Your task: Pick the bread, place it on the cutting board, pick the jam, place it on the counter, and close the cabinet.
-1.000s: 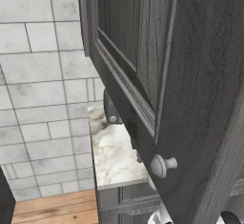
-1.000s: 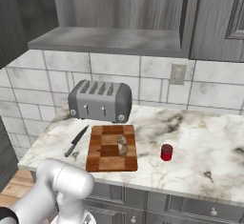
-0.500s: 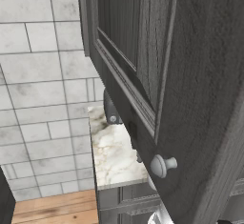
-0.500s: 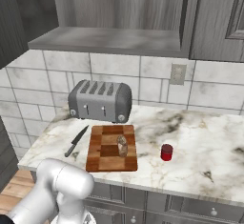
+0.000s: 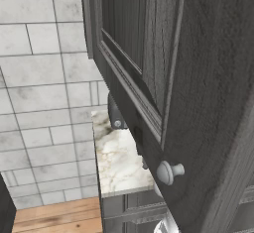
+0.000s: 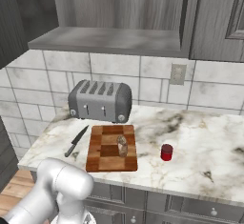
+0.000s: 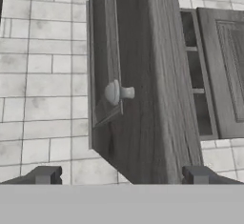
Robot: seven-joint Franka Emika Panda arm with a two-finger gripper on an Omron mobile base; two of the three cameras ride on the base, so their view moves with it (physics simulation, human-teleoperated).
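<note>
The bread (image 6: 122, 145), a small brown piece, lies on the checkered wooden cutting board (image 6: 101, 155). To its right the jam (image 6: 166, 152), a small red jar, stands on the marbled counter (image 6: 205, 142). The cabinet door (image 7: 138, 85) hangs open and shows nearly edge-on in the hand view, its round pale knob (image 7: 116, 92) facing left. My gripper (image 7: 121, 176) is open just short of the door's lower edge, one fingertip on each side of it and nothing between them. In the left base view the same door (image 5: 198, 78) and knob (image 5: 170, 171) stand close to the camera.
A grey toaster (image 6: 100, 100) stands behind the board, and a black-handled knife (image 6: 76, 141) lies left of it. Open cabinet shelves (image 7: 195, 75) and a closed neighbouring door (image 7: 228, 66) are past the open door. A tiled wall (image 7: 43, 75) is on the left.
</note>
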